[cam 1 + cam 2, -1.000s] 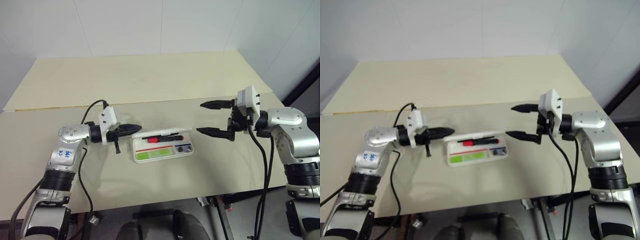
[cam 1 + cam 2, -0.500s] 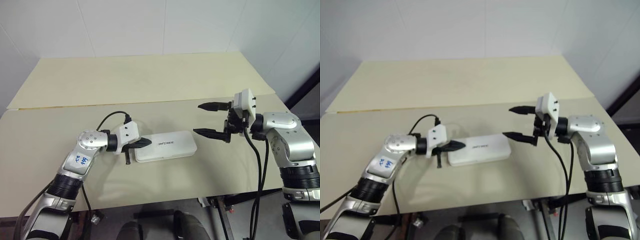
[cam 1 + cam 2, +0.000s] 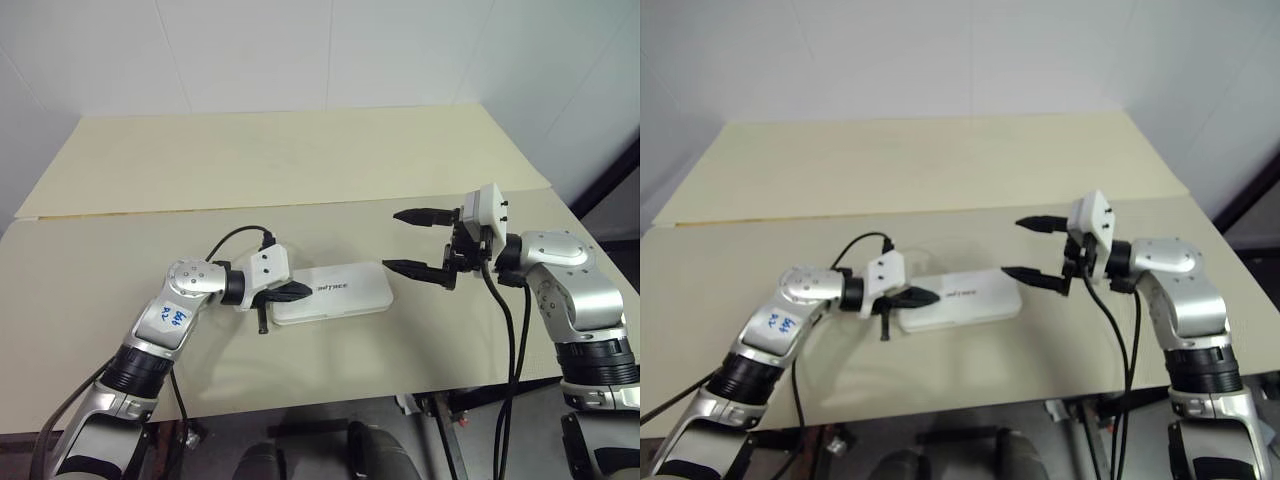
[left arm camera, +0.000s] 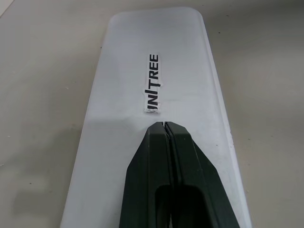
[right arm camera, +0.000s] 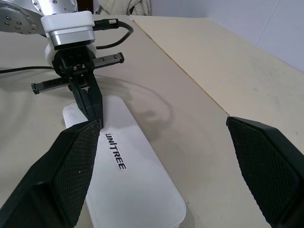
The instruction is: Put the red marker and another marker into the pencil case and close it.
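one flat white hard-plastic pencil case (image 3: 335,291) lies lid-down shut on your beige bench (image 3: 300,160), mid-front, so both markers are likely inside, unseen; looks nearly done, maybe a final press left. your left claw (image 3: 297,291) is pinched together, empty, tips resting on the lid's left end. your right claw (image 3: 412,241) gapes wide, holding nothing, hovering just right of the case.
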`<state>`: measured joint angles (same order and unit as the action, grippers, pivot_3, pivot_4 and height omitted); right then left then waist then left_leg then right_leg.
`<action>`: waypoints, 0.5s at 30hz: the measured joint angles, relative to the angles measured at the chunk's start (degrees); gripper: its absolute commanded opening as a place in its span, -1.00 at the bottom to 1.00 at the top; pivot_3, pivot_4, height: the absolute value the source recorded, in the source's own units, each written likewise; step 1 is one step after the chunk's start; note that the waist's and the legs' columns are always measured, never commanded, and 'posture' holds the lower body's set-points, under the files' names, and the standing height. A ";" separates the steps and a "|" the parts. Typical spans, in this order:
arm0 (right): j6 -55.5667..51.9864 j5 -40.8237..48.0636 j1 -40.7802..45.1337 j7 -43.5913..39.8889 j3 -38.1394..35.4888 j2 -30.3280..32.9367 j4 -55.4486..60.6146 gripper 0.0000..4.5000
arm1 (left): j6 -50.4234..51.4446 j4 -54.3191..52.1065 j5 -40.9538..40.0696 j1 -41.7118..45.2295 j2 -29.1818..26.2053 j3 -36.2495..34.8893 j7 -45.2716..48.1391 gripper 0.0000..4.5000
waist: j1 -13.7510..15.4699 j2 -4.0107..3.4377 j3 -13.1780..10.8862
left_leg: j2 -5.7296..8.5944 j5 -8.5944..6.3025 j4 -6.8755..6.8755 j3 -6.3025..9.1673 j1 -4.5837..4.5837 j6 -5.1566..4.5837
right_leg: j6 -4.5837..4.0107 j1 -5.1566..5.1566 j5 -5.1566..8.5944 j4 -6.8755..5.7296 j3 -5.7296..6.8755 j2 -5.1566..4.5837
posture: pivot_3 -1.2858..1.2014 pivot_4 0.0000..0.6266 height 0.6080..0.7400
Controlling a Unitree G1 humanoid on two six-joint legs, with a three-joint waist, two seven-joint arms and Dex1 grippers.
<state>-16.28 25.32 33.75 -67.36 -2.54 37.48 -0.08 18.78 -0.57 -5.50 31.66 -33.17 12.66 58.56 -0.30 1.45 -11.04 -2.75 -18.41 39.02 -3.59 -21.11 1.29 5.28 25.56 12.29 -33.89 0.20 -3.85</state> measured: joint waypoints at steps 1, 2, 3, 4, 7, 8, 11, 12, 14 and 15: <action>0.00 0.00 -0.02 0.07 0.00 -0.01 0.00 1.00 | 0.01 -0.07 -0.04 0.00 0.00 0.03 0.04 -0.98 | 0.07 0.00 0.00 | 0.00 0.00 0.00 0.00 0.00 0.00 | 0.00 0.00 0.00 0.00 0.00 0.00 | 0.03 -0.52 1.00; 0.00 0.00 -0.02 0.10 0.00 -0.03 0.00 1.00 | 0.08 -0.14 -0.33 0.00 0.02 -0.08 0.13 -0.98 | 0.09 0.00 0.00 | 0.00 0.00 0.00 0.00 0.00 0.00 | 0.00 0.00 0.00 0.00 0.00 0.00 | 0.03 -0.52 1.00; 0.01 0.01 -0.02 0.09 0.00 -0.04 0.00 1.00 | 0.65 -0.11 -1.12 -0.02 0.23 -0.56 0.27 -0.98 | 0.10 0.00 0.00 | 0.00 0.00 0.00 0.00 -0.01 0.00 | 0.00 0.00 0.00 -0.01 0.00 0.00 | 0.03 -0.52 1.00; 0.00 0.03 -0.01 0.06 0.00 -0.04 -0.01 1.00 | 1.72 -0.10 -2.33 -0.02 0.54 -1.25 0.39 -0.98 | 0.10 0.00 0.00 | 0.00 0.00 0.01 0.00 -0.03 0.00 | 0.00 0.00 0.00 0.00 0.00 0.00 | 0.03 -0.52 1.00; 0.01 0.13 0.15 -0.65 0.00 0.00 -0.49 1.00 | 3.65 -1.41 -8.57 0.21 -0.48 -5.54 3.05 -0.98 | -0.03 0.00 0.00 | -0.02 0.00 -0.01 0.00 -0.06 0.00 | 0.00 0.02 0.00 -0.06 0.00 0.03 | 0.03 -0.52 1.00; 0.02 0.12 0.29 -0.96 0.00 0.07 -0.88 1.00 | 3.76 -1.98 -9.94 0.68 -1.84 -6.94 3.94 -0.98 | -0.04 0.00 0.00 | -0.02 0.00 -0.03 0.00 -0.05 0.00 | 0.00 0.02 0.00 -0.06 0.00 0.03 | 0.03 -0.52 1.00; 0.11 0.07 1.36 -2.11 -0.04 0.74 -2.78 1.00 | 3.67 -3.26 -13.13 1.19 -5.40 -12.13 5.99 -0.98 | 0.02 0.00 0.00 | -0.02 0.00 -0.03 0.00 -0.05 0.00 | 0.00 0.02 0.00 -0.01 0.00 0.03 | 0.03 -0.52 1.00; 0.15 0.06 1.44 -2.36 -0.08 1.11 -3.04 1.00 | 3.72 -3.26 -14.07 1.11 -6.25 -13.58 6.31 -0.98 | 0.05 0.00 0.00 | -0.02 -0.01 -0.03 0.00 -0.06 0.00 | 0.00 0.02 0.00 -0.03 0.01 0.03 | 0.03 -0.52 1.00; 0.32 0.05 1.66 -3.05 -0.13 1.37 -3.84 1.00 | 3.96 -3.34 -16.00 0.35 -7.65 -16.09 6.78 -0.91 | 0.06 0.00 0.00 | -0.02 -0.01 -0.03 0.00 -0.07 -0.01 | 0.01 0.01 0.00 -0.03 0.01 0.03 | 0.03 -0.52 1.00; 0.41 0.10 1.70 -3.32 -0.14 1.42 -4.19 1.00 | 4.30 -3.58 -17.21 -0.76 -8.58 -17.37 7.37 -0.82 | 0.06 0.00 0.00 | -0.02 -0.01 -0.04 0.00 -0.08 -0.02 | 0.01 0.01 0.00 -0.03 0.01 0.03 | 0.03 -0.52 1.00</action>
<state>-15.87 25.42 35.44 -70.68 -2.68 38.89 -4.28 23.08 -4.16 -22.72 30.90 -41.76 -4.71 65.93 -0.24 1.45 -11.04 -2.77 -18.42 38.98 -3.59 -21.18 1.27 5.29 25.57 12.28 -33.92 0.20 -3.82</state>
